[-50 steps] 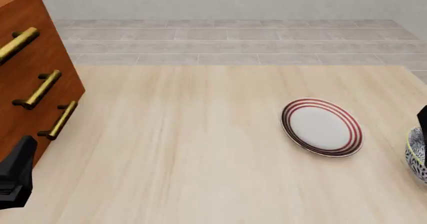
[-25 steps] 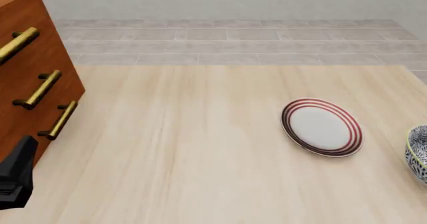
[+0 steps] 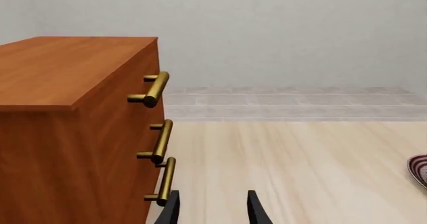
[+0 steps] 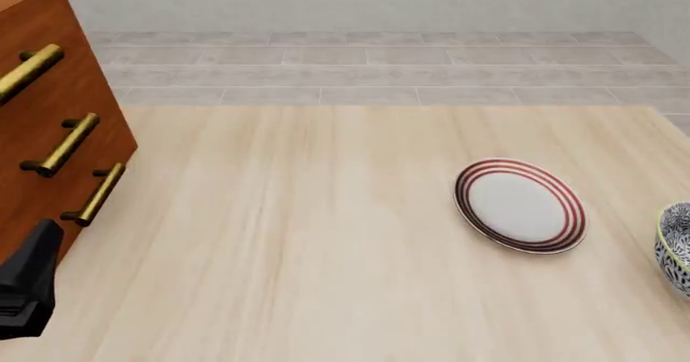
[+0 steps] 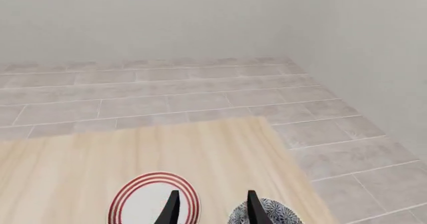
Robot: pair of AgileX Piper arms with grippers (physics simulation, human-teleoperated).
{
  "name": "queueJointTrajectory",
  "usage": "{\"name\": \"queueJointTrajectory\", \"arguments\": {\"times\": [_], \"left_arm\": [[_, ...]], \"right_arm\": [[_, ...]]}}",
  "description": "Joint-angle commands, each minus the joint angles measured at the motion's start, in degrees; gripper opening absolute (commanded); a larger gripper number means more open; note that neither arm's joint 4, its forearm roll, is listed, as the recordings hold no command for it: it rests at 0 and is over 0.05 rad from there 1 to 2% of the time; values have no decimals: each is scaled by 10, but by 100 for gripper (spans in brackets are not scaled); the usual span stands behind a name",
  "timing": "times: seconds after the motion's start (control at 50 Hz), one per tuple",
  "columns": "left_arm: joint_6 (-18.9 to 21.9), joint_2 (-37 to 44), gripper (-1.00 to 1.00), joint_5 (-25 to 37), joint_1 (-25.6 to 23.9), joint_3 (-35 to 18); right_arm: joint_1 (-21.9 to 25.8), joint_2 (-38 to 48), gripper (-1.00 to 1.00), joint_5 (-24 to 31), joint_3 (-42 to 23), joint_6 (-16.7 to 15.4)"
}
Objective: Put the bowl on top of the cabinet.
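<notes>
Your bowl [image 4: 675,249] sits on the table [image 4: 323,241] at the right edge of the front frame, just right of the plate [image 4: 521,205]. The cabinet [image 4: 48,111] fills the upper left. Your left gripper [image 3: 212,211] and right gripper [image 5: 212,209] both show parted, empty fingers.

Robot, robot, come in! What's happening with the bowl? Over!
Both grippers open, empty: left gripper, right gripper. Black-and-white floral bowl on table's right edge, untouched. Reddish-brown wooden cabinet far left. White red-ringed plate sits between them.
</notes>
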Motion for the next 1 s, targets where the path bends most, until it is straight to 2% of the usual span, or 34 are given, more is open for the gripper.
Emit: {"name": "queueJointTrajectory", "arguments": {"times": [0.02, 0.04, 0.06, 0.12, 0.18, 0.24, 0.3, 0.36, 0.46, 0.56, 0.7, 0.78, 0.86, 1.0], "left_arm": [[-5, 2, 100, 0, -2, 0], [-5, 2, 100, 0, -2, 0], [-7, 1, 100, 1, -1, 0], [-7, 3, 100, 0, -2, 0], [-5, 3, 100, 0, -3, 0], [-6, 2, 100, 0, -3, 0], [-6, 2, 100, 1, -4, 0], [-6, 2, 100, 1, -4, 0], [-4, 4, 100, 1, -5, 0], [-2, 10, 100, -4, -7, 1], [0, 16, 100, -7, -7, 1], [2, 23, 100, -12, -10, 2], [3, 27, 100, -15, -11, 2], [3, 26, 100, -13, -10, 2]], "right_arm": [[-42, 55, 100, 23, -30, -2], [-42, 55, 100, 23, -30, -2], [-51, 72, 100, 31, -40, 18], [-47, 76, 100, 31, -42, 18], [-51, 86, 100, 38, -47, 12], [-72, 82, 100, 38, -55, -10], [-71, 101, 100, 52, -65, 17], [-76, 105, 100, 60, -70, 19], [-103, 120, 100, 69, -67, -5], [-116, 131, 100, 67, -58, 19], [-135, 141, 100, 71, -52, 12], [-142, 150, 100, 75, -51, 29], [-150, 144, 100, 70, -46, 10], [-164, 151, 100, 64, -38, 11]]}}
